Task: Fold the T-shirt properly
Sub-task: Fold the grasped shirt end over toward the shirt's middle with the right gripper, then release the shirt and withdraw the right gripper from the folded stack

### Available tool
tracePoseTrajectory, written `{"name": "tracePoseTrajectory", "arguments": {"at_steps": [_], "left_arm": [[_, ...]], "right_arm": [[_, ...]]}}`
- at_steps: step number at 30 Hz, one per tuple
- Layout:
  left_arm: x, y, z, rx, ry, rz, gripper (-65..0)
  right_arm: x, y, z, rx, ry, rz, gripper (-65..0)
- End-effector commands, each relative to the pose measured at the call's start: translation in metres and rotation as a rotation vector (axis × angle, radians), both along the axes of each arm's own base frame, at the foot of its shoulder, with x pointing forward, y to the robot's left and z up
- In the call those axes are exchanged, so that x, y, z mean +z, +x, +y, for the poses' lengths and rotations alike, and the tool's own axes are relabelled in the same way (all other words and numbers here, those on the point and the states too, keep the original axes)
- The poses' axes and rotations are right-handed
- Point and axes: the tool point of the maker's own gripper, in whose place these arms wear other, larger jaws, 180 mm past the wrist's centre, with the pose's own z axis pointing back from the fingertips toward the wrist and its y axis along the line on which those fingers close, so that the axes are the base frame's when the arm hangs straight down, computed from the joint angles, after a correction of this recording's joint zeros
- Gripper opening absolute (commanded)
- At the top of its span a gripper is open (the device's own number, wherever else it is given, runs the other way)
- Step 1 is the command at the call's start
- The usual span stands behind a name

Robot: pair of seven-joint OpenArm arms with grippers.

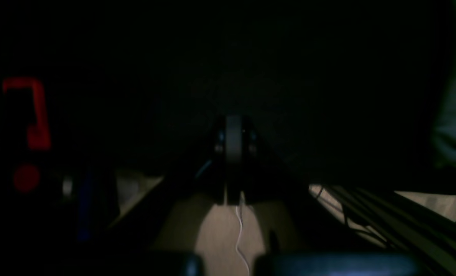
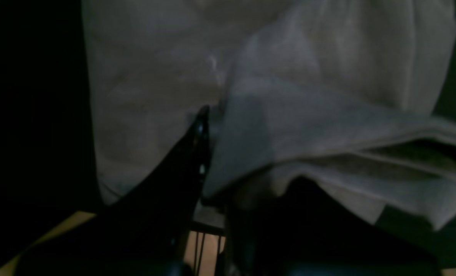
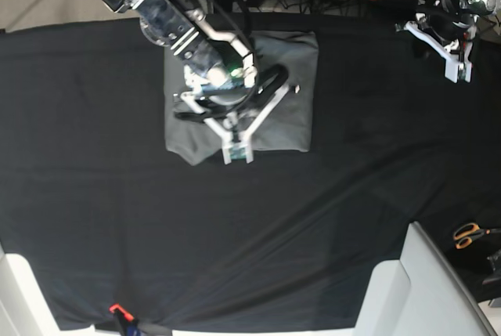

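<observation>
Black cloth-covered table (image 3: 94,195) bearing folded grey cotton T-shirt (image 3: 291,93); right gripper (image 3: 237,146) pinching its hem, left gripper (image 3: 454,58) fingers closed, empty

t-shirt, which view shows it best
The base view: the whole folded T-shirt lies on the black cloth, partly under the right gripper. The right wrist view gives only blurred folds; the left wrist view catches a sliver at its edge.

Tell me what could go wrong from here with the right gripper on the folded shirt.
1. The right gripper is pinching a layer at the T-shirt's near edge; pulling away without releasing could drag the fold open.
2. The right wrist view shows loose stacked layers beside the finger; a sideways move may skew them.
3. The left gripper sits far off at the table's edge, so it likely cannot hold the shirt down.
</observation>
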Motion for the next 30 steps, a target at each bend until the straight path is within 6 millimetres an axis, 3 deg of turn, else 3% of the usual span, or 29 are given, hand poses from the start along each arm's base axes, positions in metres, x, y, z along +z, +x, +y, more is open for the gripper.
{"name": "tracePoseTrajectory", "arguments": {"at_steps": [1,8,30], "left_arm": [[0.007,0.004,0.005,-0.003,0.012,-0.023,-65.0],[0.006,0.003,0.006,-0.002,0.013,-0.019,-65.0],[0.006,0.004,0.006,-0.003,0.014,-0.021,-65.0]], "right_arm": [[0.011,0.008,0.011,0.012,0.027,-0.036,-64.7],[-0.003,0.001,0.012,0.019,0.001,0.005,-64.7],[0.006,-0.016,0.018,0.034,0.037,0.069,-64.5]]}}
